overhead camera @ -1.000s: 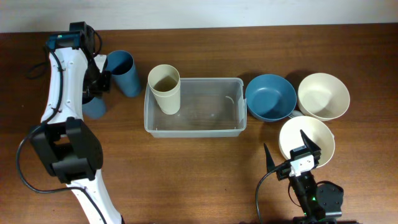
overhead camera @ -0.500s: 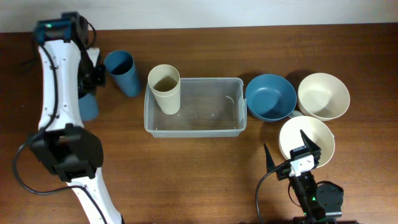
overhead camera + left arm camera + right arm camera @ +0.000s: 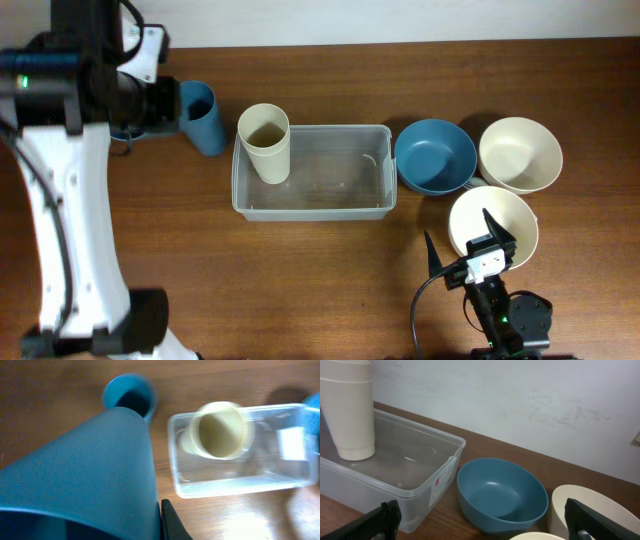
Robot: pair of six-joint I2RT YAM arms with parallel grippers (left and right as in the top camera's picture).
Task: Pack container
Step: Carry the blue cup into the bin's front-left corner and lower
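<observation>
— Which step are we doing?
— We're holding a blue cup (image 3: 85,470) aloft, left gripper (image 3: 162,520) pinching its wall. The clear container (image 3: 330,170) is sitting mid-table, with a cream cup (image 3: 265,140) inside.
— Next?
— We're judging it needs lowering beside that cup. The right gripper (image 3: 458,232) is gaping, holding nothing.

Brown wooden table (image 3: 300,280) stands against a white wall (image 3: 520,400).

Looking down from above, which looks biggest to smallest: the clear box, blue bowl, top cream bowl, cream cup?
1. Clear container
2. Blue bowl and top cream bowl: they look about the same, so tied
3. Cream cup, standing in the container
</observation>
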